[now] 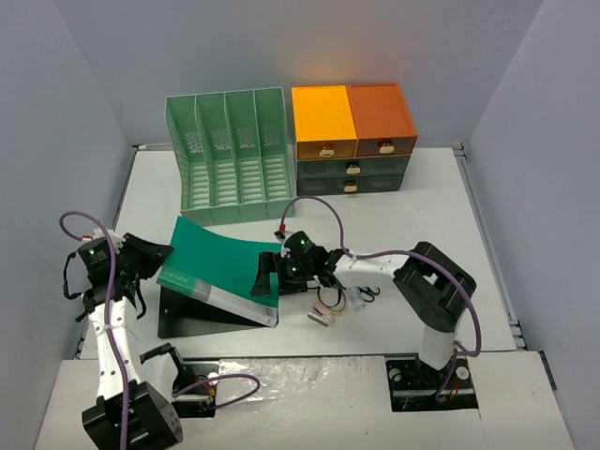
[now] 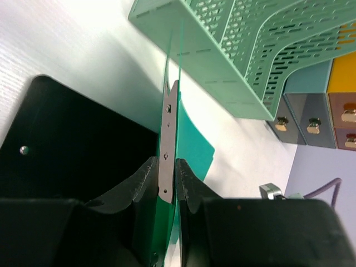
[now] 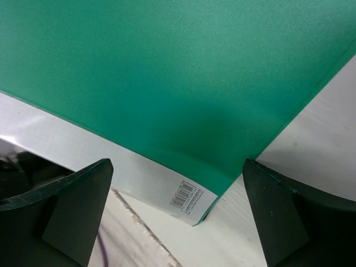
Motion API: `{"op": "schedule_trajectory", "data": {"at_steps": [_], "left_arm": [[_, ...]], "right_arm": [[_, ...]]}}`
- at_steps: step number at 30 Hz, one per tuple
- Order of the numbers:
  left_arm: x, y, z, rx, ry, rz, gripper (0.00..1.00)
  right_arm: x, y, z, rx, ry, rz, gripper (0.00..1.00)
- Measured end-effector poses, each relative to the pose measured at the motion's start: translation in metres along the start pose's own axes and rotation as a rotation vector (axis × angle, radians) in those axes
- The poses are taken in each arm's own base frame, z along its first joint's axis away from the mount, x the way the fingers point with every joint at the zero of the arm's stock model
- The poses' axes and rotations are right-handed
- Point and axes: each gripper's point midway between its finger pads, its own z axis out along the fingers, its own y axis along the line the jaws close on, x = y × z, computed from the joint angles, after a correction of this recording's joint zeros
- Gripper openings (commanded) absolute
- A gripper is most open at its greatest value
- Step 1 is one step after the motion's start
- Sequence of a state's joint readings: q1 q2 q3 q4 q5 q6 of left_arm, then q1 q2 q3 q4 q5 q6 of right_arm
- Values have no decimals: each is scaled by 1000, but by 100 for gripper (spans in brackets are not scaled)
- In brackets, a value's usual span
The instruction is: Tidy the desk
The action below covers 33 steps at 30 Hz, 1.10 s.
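My left jaws are clamped on the folder's [image 1: 220,258] edge; the right jaws gape wide, empty, at its opposite corner. I judge it light, floppy and slick, best gripped at the stiff spine.

Deep green folder [image 1: 220,258] with a white barcoded strip [image 3: 150,175]; black board [image 1: 197,319]; mint slotted rack [image 1: 234,159]; orange and seemingly grey-green drawers [image 1: 352,141].

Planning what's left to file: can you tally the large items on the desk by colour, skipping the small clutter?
Green: 2 (file rack, folder)
Black: 1 (flat board)
Orange and grey: 1 (drawer unit)
Total: 4
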<state>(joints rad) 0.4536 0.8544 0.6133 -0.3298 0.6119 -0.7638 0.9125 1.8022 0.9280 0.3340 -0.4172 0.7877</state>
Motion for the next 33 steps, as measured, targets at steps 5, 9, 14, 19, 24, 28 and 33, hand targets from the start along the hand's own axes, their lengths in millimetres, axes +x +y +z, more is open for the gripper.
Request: {"op": "schedule_trajectory", "data": {"at_steps": [5, 9, 14, 19, 24, 28, 33], "left_arm": [[40, 9, -5, -24, 165, -44, 0], [98, 20, -16, -64, 400, -132, 0], [116, 19, -24, -68, 486, -170, 0], [119, 16, -24, -60, 505, -166, 0], [121, 16, -25, -65, 517, -170, 0], [122, 13, -25, -53, 522, -176, 0], [122, 12, -26, -49, 525, -181, 0]], "right_arm": [[-5, -12, -7, 166, -103, -98, 100], [-21, -22, -8, 262, -201, -147, 100], [-31, -30, -1, 320, -231, -171, 100], [-31, -25, 5, 347, -257, -212, 100], [-26, -9, -2, 361, -287, -290, 100], [-37, 18, -28, 351, -338, -356, 100], [-63, 57, -73, 313, -456, -402, 100]]}}
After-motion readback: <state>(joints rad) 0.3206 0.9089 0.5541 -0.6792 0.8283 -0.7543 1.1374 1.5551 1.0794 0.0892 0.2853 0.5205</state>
